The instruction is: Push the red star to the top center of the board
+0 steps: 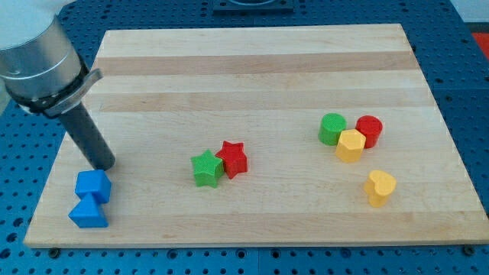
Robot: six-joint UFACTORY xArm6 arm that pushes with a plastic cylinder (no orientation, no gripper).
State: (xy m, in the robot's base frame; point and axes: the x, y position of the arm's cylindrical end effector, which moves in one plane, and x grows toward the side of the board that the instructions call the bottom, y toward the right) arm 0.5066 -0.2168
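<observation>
The red star (233, 158) lies on the wooden board (252, 61) a little left of centre, below the middle. A green star (206, 169) touches its left side. My tip (105, 166) is far to the left of both stars, near the board's left edge, just above a blue cube (93, 186). The rod slants up to the view's top left.
A blue triangular block (87, 213) sits below the blue cube, touching it. At the right a green cylinder (332, 128), a red cylinder (369, 131) and a yellow hexagonal block (351, 145) cluster together. A yellow heart-like block (380, 188) lies below them.
</observation>
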